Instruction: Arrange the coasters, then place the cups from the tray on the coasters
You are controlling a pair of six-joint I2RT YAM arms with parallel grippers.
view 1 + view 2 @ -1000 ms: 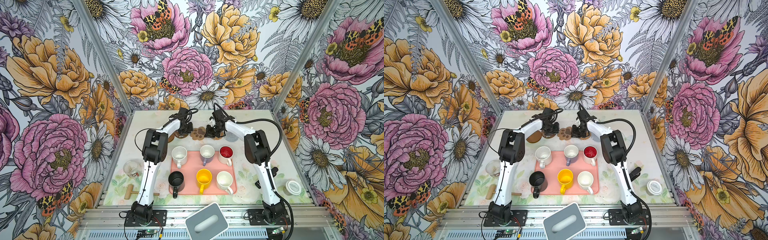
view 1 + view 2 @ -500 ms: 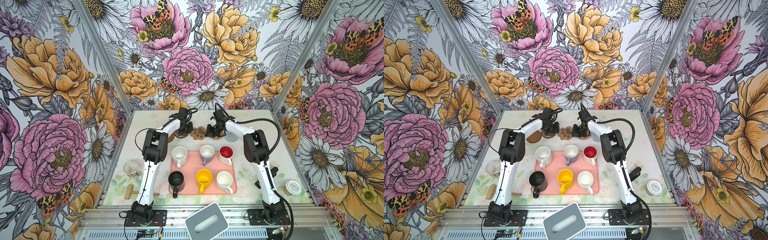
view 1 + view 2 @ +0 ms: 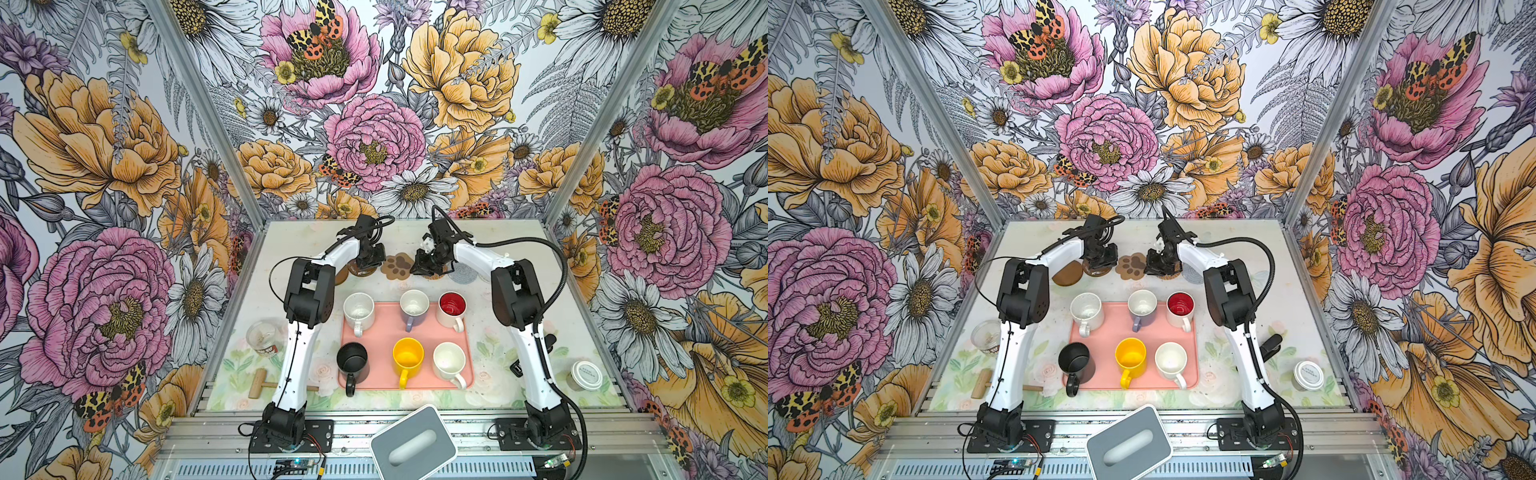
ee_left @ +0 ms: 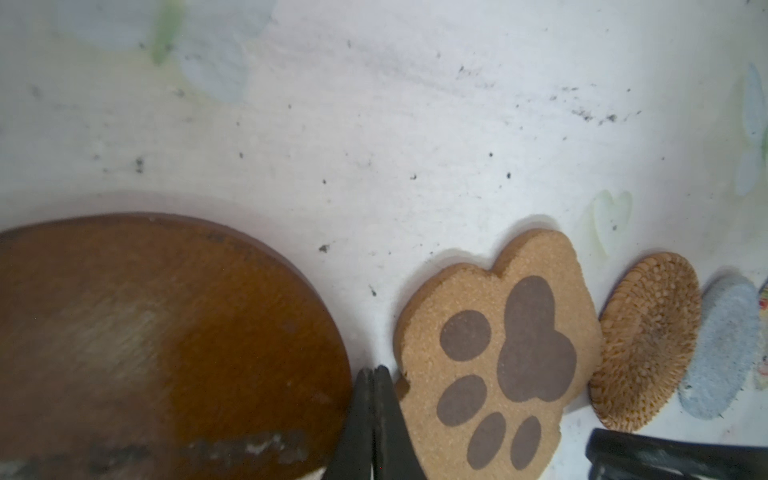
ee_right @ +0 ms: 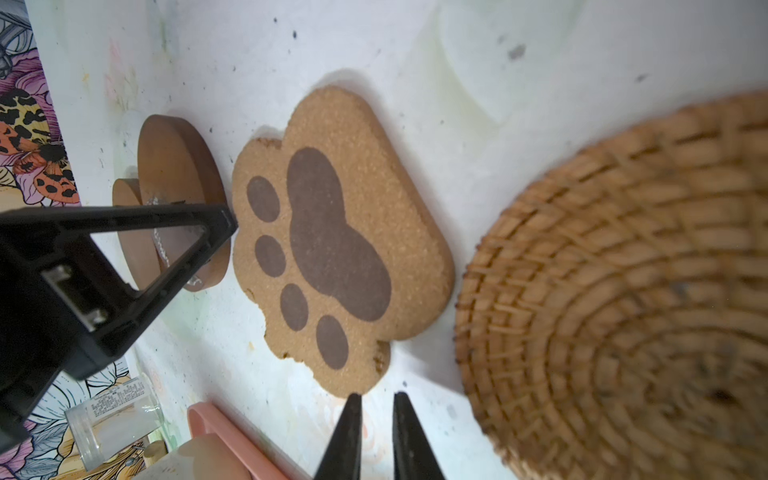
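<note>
At the far end of the tabletop (image 3: 307,237), the left claw (image 4: 372,370) is pinched shut between a brown disc coaster (image 4: 166,332) and the paw-print coaster (image 4: 498,357). The right claw (image 5: 377,397) stands narrowly parted, apparently empty, beside the rattan coaster (image 5: 623,291). Six mugs (image 3: 408,358) sit on the pink tray (image 3: 382,336).

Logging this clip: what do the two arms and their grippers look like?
They match: the left arm and right arm have white tube-like links joined by bulky black joint housings, on black base plates. A ribbed black hose loops off the right arm, and a thin black cable runs off the left. The left gripper and right gripper are black and taper to points.
</note>
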